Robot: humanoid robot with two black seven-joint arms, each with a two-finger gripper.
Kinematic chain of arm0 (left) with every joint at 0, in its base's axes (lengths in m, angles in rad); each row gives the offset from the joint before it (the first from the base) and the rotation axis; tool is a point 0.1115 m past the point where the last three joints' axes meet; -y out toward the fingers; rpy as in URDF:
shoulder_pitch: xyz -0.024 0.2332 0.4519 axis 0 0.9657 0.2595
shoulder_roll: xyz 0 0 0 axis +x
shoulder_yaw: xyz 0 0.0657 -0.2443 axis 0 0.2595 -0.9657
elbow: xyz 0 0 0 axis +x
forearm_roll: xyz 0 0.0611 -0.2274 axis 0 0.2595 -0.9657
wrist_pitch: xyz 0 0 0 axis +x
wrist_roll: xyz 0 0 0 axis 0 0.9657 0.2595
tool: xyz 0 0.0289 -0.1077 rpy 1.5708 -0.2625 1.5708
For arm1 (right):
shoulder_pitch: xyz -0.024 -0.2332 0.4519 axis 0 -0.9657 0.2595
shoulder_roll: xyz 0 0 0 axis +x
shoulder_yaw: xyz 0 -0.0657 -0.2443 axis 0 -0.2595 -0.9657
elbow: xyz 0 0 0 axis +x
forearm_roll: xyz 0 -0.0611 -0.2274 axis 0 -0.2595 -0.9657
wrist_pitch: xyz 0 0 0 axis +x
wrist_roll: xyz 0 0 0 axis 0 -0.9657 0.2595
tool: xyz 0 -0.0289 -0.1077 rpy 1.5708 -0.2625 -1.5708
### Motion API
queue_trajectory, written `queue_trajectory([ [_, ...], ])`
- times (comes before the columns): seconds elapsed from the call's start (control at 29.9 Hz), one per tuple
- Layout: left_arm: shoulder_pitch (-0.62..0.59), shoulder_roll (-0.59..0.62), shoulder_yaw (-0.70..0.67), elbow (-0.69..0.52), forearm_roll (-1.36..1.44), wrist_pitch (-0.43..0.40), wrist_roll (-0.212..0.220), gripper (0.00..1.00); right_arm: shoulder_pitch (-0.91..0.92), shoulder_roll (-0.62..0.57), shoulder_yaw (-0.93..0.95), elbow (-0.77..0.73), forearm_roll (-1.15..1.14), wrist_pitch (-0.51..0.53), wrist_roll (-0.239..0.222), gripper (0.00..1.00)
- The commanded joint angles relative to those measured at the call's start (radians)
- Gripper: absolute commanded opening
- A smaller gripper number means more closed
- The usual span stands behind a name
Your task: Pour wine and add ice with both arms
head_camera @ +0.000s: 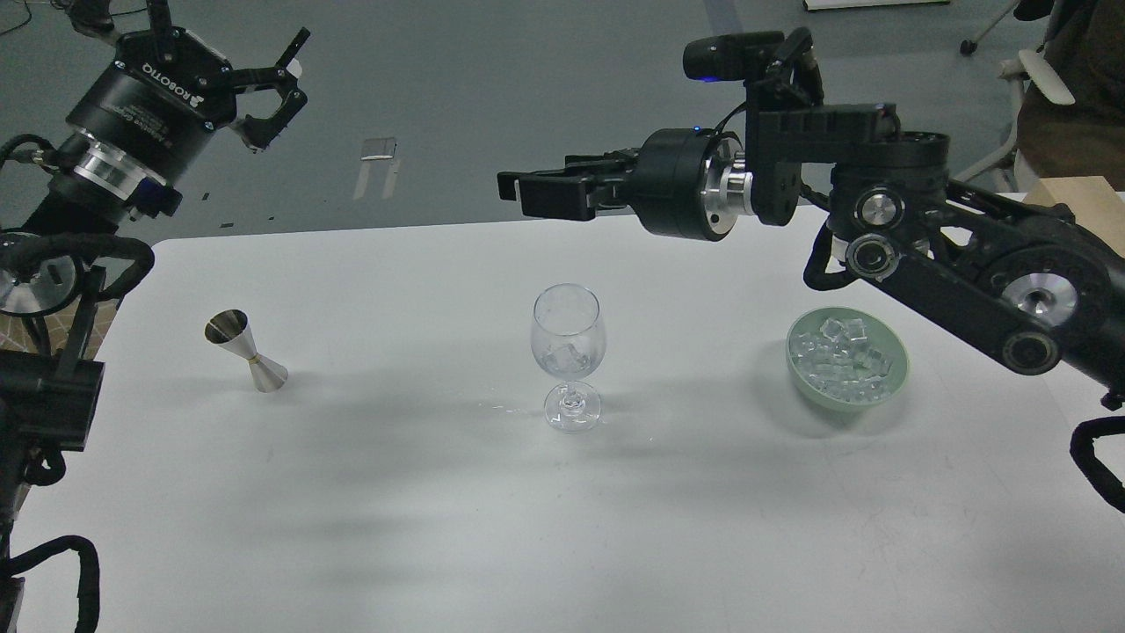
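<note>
A clear wine glass [568, 327] stands upright at the table's middle with a few ice cubes [566, 359] in its bowl. More ice [845, 359] fills a pale green bowl [804, 380] to the right. My right gripper [526, 192] hovers high above and behind the glass, pointing left, its fingers slightly apart and empty. My left gripper [283, 86] hangs open and empty at the top left, beyond the table's far edge. No wine or bottle is in view.
A steel jigger [247, 350] stands on the white table [395, 492] at the left. A small wet streak lies left of the glass foot. A wooden block [1077, 215] and a chair sit at the far right.
</note>
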Motion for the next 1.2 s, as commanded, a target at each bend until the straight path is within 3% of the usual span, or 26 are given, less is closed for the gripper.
queue_trajectory([
  [0.0,0.003,0.001,0.003,0.000,0.000,-0.002,0.001,0.98,-0.107,0.006,0.163,0.002,0.080,0.000,0.000,0.98],
  [0.23,0.003,0.000,0.007,0.002,0.000,-0.004,0.001,0.98,-0.170,0.152,0.451,-0.108,0.196,0.000,0.002,0.98],
  [0.57,0.001,0.000,0.010,0.002,0.000,-0.004,0.003,0.98,-0.009,0.166,0.527,-0.345,0.538,0.000,0.008,0.97],
  [0.77,0.003,0.003,0.007,0.002,0.000,-0.004,0.001,0.98,0.050,0.233,0.700,-0.541,0.552,0.000,0.042,0.95],
  [0.9,0.003,0.002,0.007,0.008,0.000,-0.004,0.000,0.98,0.093,0.244,0.761,-0.650,0.554,0.000,0.110,0.94],
  [0.97,0.004,0.000,0.007,0.012,0.000,-0.004,0.000,0.98,0.113,0.253,0.765,-0.685,0.560,0.000,0.120,0.94],
  [1.17,0.003,-0.003,0.006,0.015,0.002,-0.004,0.000,0.98,0.116,0.325,0.729,-0.759,0.762,0.000,0.075,0.95],
])
